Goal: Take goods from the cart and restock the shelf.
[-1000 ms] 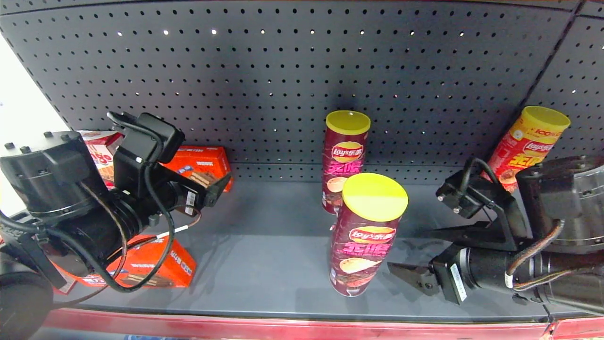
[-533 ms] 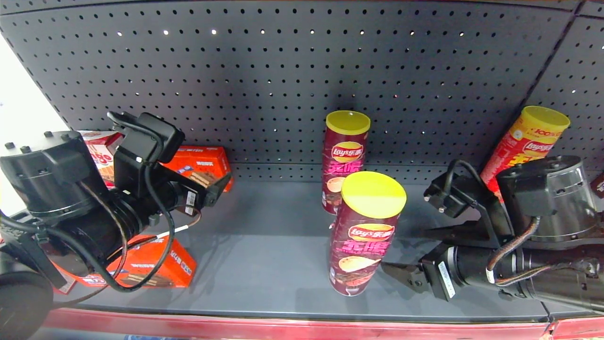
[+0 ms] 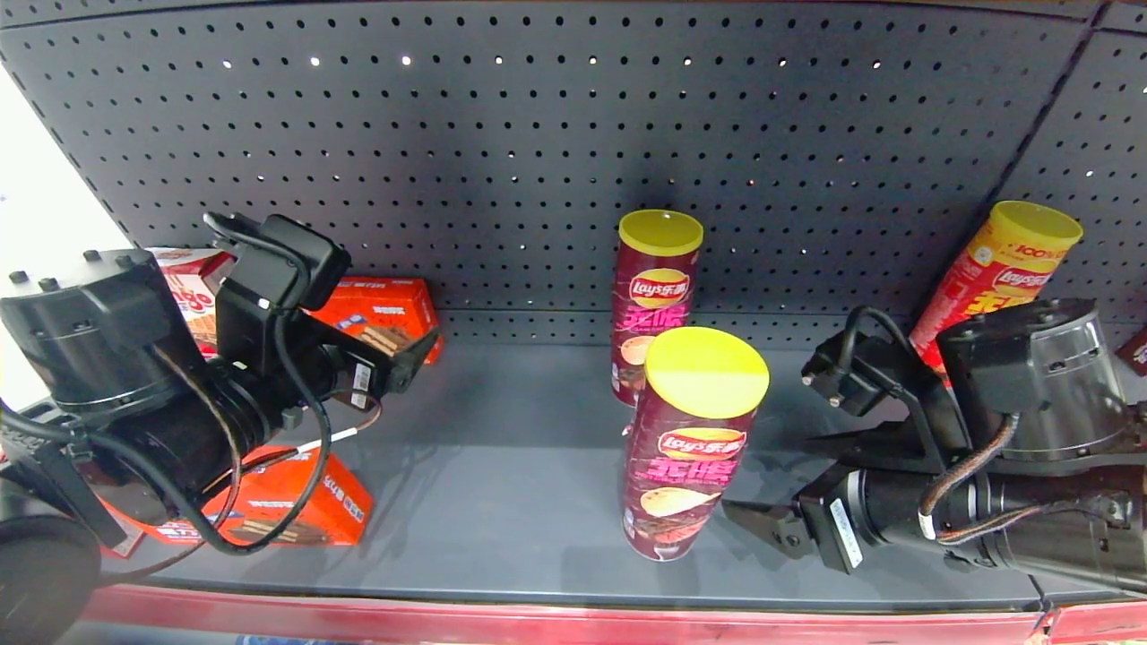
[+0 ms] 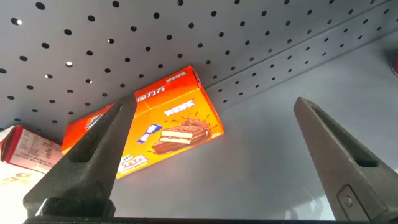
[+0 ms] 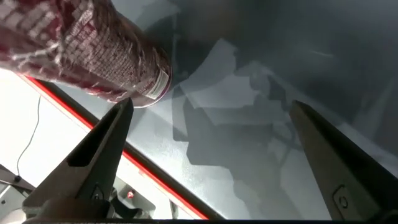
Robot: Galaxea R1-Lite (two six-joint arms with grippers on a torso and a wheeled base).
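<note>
Chip can (image 3: 694,443), maroon with a yellow lid, stands upright on the grey shelf (image 3: 502,484) close to its red front lip (image 3: 538,623). It is directly in front of a matching second can (image 3: 656,300), which sits near the perforated back panel (image 3: 538,134). The right gripper (image 3: 766,475) lies low over the shelf just beside the front can's base, its two fingers spread wide and holding nothing; whether the nearer fingertip touches the can cannot be told. The left gripper (image 4: 214,106) hovers above the left part of the shelf, likewise spread and empty, facing an orange biscuit box (image 3: 385,313) by the back panel. The step in hand looks like nudging the front can into place. To do it well, the right arm should probably push gently and low against the can's wall, since a tall, narrow can so near the edge would likely tip at a hard push. The shelf holds the two maroon cans at centre and a red-and-yellow can (image 3: 995,269) that appears to lean at the right. It also holds the orange box at back left, another orange box (image 3: 296,506) at front left, and a white-and-red box (image 3: 193,287) partly behind the left arm. All lids and flaps look shut, so the contents are hidden.
</note>
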